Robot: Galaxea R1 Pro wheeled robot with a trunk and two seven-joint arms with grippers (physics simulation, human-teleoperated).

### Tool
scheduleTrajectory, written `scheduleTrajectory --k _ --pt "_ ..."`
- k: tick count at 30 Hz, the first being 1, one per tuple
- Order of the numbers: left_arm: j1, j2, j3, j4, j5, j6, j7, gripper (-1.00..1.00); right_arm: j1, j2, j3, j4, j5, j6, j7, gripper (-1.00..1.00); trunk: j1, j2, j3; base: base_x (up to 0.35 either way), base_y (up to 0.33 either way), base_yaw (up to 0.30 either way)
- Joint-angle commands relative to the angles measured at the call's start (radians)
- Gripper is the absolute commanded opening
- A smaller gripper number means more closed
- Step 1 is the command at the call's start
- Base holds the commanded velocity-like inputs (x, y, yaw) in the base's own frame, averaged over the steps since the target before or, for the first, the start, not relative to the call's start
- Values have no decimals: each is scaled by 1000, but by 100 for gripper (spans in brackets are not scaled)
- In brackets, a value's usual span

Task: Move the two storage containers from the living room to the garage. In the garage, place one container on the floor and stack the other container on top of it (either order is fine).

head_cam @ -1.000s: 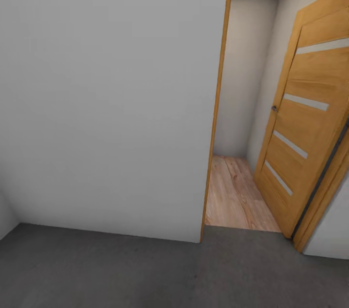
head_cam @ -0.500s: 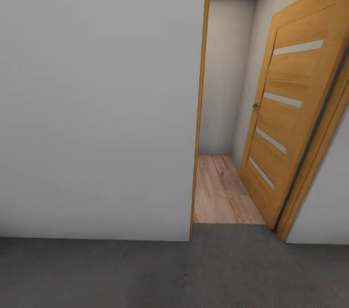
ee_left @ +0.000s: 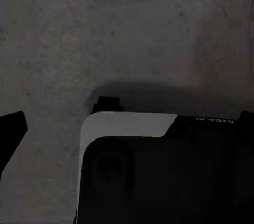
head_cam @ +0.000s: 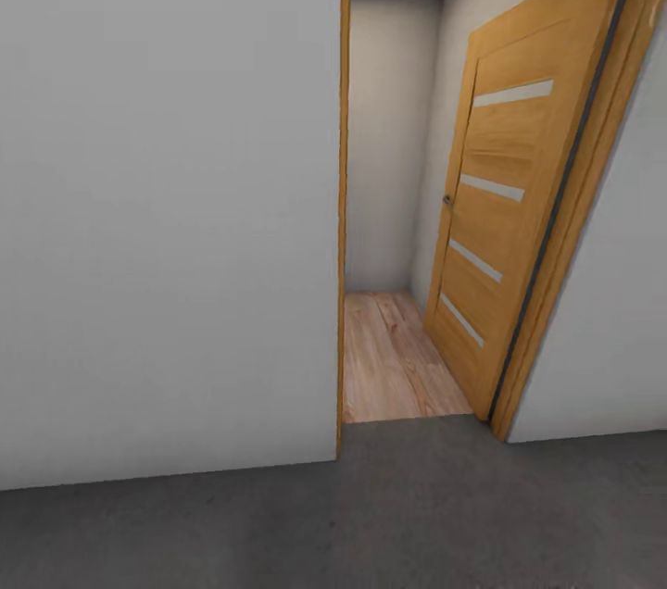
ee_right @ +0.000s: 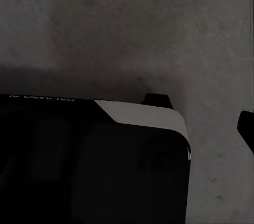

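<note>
The two storage containers are out of view. I stand on the garage's dark grey concrete floor, facing a doorway. My left gripper hangs above this floor. One black fingertip shows at one edge of the left wrist view and the other at the opposite edge, far apart, with nothing held. Of my right gripper, one black fingertip shows at the edge of the right wrist view, spread wide, with nothing in it. Both wrist views look down on my own white-and-black base.
A plain grey-white wall stands close ahead on the left. To its right, an open wooden panel door swings into a narrow passage with light wood-plank flooring. Another wall flanks the door frame.
The head view has swung right, so the doorway and door sit further left and more upright in the picture. Nothing in the room itself has moved.
</note>
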Motion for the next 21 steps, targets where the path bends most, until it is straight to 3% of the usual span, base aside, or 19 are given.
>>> scheduleTrajectory --k 1,21 --pt "0 0 -3 0 10 -1 -3 100 -1 1 8 3 -10 -5 -1 100 0 -1 -1 0 0 -246" --pt "0 0 -4 0 10 -1 -3 100 -1 1 8 3 -11 -5 -1 100 0 -1 -1 0 0 -246"
